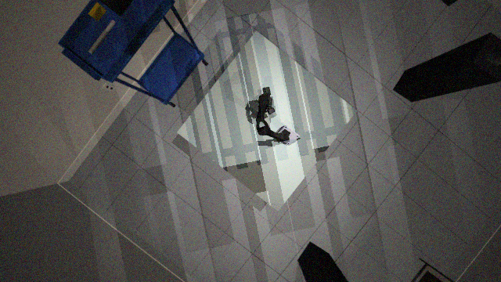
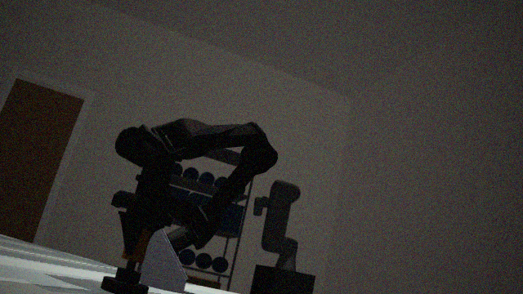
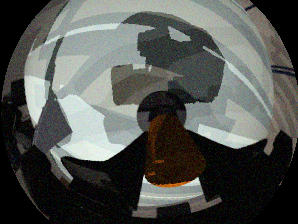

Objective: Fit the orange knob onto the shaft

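Note:
The orange knob point(image 2: 143, 244) point(image 3: 176, 157) is held between the fingers of my gripper point(image 2: 136, 248) point(image 3: 166, 134), which is shut on it. The dark shaft point(image 2: 131, 265) shows directly below the knob in the exterior view and rises from the round pedestal point(image 2: 122, 284) point(image 3: 172, 101). A gap remains between the knob's lower edge and the pedestal, with part of the shaft visible in it. I cannot tell whether the shaft's tip is inside the hole. The wrist view shows the knob's narrow end over the pedestal and hides the shaft. The flat sides are not visible.
A pale upright panel point(image 2: 163, 263) stands right of the pedestal in the exterior view. The arm point(image 1: 264, 106) looks small from above. A blue cart point(image 1: 172, 68) stands at the upper left. A rack and a second robot arm point(image 2: 278, 216) stand in the background.

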Controlling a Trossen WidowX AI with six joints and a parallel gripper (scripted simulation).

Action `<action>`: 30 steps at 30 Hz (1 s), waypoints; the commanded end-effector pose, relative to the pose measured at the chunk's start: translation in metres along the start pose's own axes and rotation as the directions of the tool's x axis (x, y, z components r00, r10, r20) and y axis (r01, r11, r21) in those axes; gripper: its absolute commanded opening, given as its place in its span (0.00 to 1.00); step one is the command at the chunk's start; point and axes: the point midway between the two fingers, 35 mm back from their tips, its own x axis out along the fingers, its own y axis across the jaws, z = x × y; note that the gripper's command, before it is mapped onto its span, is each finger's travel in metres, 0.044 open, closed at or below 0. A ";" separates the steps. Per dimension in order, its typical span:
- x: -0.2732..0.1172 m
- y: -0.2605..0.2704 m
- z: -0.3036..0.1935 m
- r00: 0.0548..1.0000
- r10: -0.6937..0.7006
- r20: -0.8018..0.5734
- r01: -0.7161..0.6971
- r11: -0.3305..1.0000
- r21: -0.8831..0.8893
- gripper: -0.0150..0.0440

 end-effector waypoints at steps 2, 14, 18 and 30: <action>0.000 -0.001 0.001 1.000 -0.003 0.003 0.003 1.000 -0.006 0.25; -0.004 -0.001 0.002 1.000 -0.003 0.003 0.004 0.991 -0.131 0.25; -0.003 -0.002 0.000 1.000 -0.003 0.003 0.004 0.977 -0.214 0.25; 0.000 0.000 0.001 1.000 -0.003 0.003 0.004 0.977 -0.214 0.25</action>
